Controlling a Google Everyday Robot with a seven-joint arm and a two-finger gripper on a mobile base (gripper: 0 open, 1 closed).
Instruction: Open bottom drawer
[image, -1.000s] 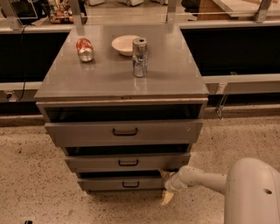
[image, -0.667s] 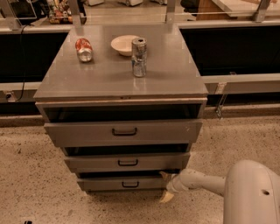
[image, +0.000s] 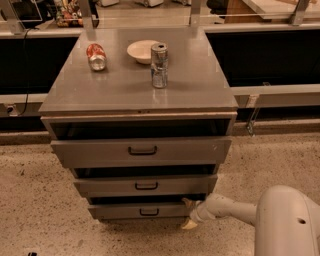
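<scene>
The bottom drawer (image: 120, 211) is the lowest and narrowest grey front of the cabinet, with a small black bar handle (image: 149, 212). It stands slightly pulled out, with a dark gap above it. My gripper (image: 189, 214) is at the drawer front's right end, low near the floor. Its tan fingers are spread, one fingertip (image: 186, 202) at the panel's upper edge and the other below it. They hold nothing that I can see. The white arm (image: 235, 210) reaches in from the lower right.
The middle drawer (image: 145, 186) and top drawer (image: 142, 150) are also slightly open. On the cabinet top stand a silver can (image: 159, 65), a white bowl (image: 141, 51) and a lying red can (image: 96, 56). A speckled floor surrounds the cabinet.
</scene>
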